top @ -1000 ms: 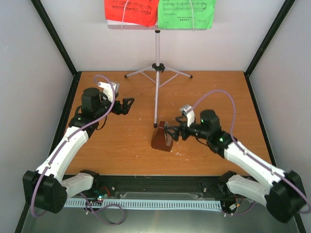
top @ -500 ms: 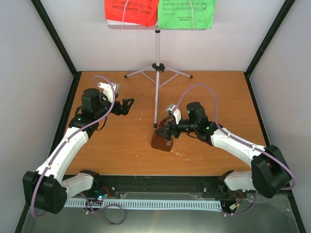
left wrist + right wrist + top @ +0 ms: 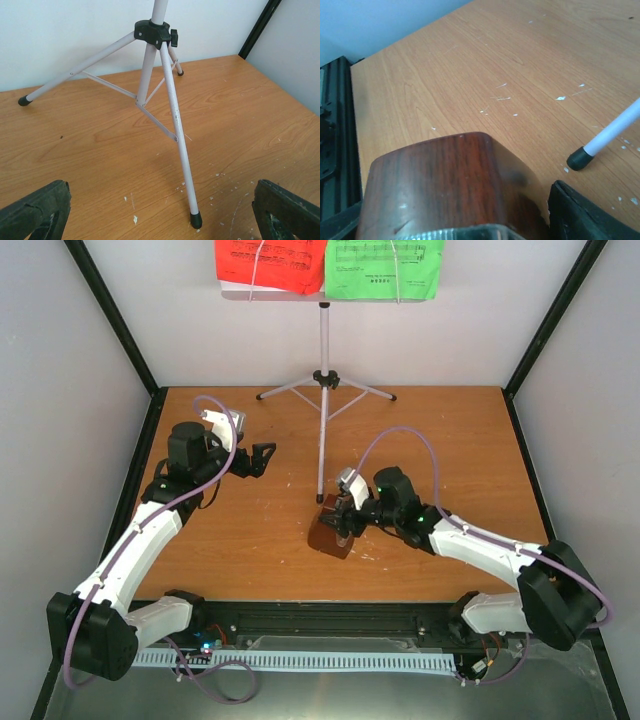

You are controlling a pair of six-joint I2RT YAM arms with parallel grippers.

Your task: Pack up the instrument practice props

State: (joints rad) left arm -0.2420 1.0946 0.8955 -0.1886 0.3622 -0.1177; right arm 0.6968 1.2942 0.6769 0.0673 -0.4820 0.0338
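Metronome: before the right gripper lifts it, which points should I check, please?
1. The metronome stands between the fingers of the right gripper: ok.
2. Jaws firmly closed on it: cannot tell.
3. The stand's foot is apart from the metronome: ok.
4. The left gripper is open, away from the metronome: ok.
5. The music sheets are high on the stand, away from both arms: ok.

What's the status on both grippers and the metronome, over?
Left gripper open, empty. Right gripper astride metronome, grip unconfirmed. Stand foot close beside metronome, watch clearance.
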